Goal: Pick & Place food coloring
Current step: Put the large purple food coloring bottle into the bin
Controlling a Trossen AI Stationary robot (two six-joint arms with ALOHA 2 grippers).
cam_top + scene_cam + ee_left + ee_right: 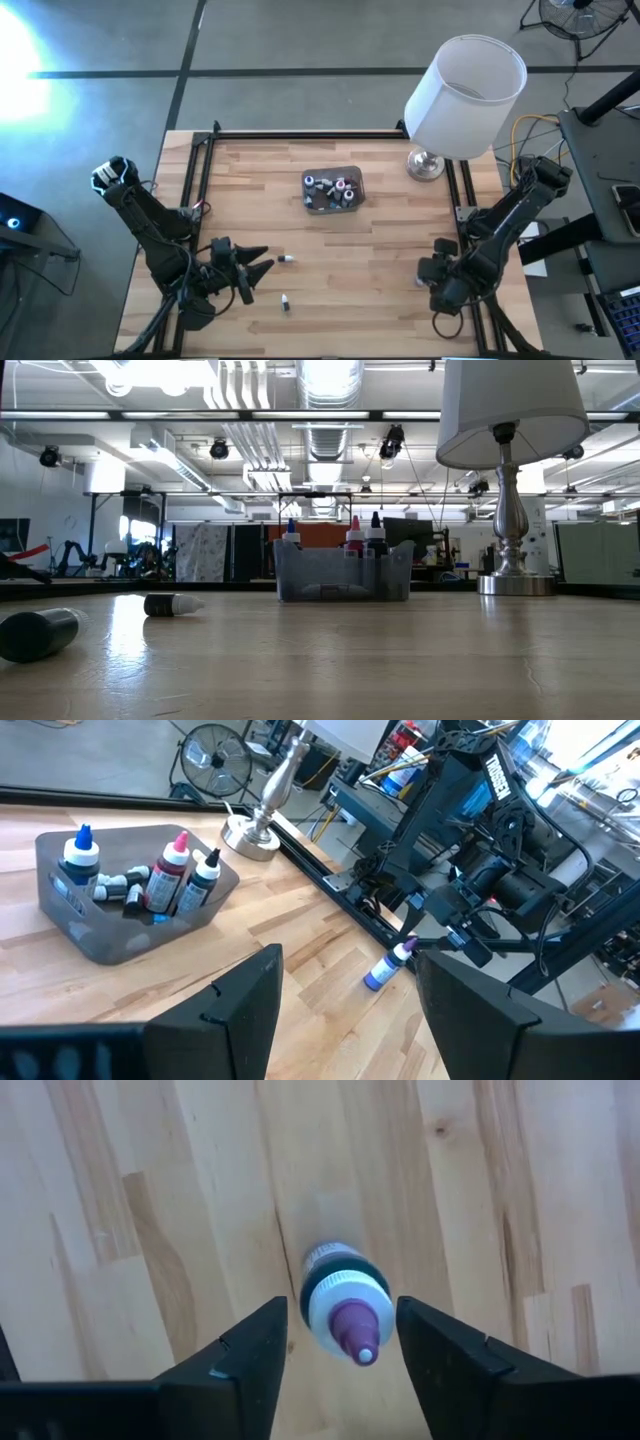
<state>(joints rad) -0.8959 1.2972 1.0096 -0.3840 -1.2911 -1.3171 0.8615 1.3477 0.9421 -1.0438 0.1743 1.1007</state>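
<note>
1. Waiting well above the near-left of the wooden tabletop [330, 300], the left gripper [262, 266] has its fingers spread apart and grips nothing; it points toward the middle of the tabletop.
2. On the wood below lies one loose food coloring bottle [286, 259], on its side. A second loose bottle [285, 302] lies a little nearer the front edge. Neither touches the gripper.
3. Farther back, near the centre, stands the grey translucent tub [333, 190]. It already holds several bottles: in the left wrist view a blue-capped bottle [80, 855], a pink-capped one [168, 878] and a black-capped one [200, 882] stand upright, with some small ones lying among them.
4. Behind the tub to the right, a lamp [462, 92] with a white shade stands at the back-right corner.
5. At the near-right, the right gripper [428, 275] points down at a purple-tipped bottle [344, 1309] standing on the wood. Its fingers are open on either side of the bottle and do not yet touch it.
6. Judging by this, the task is well along: most of the food coloring sits in the tub, and three bottles remain on the tabletop. The right arm looks ready to close on its bottle; the two by the left gripper are still to be picked.
</note>
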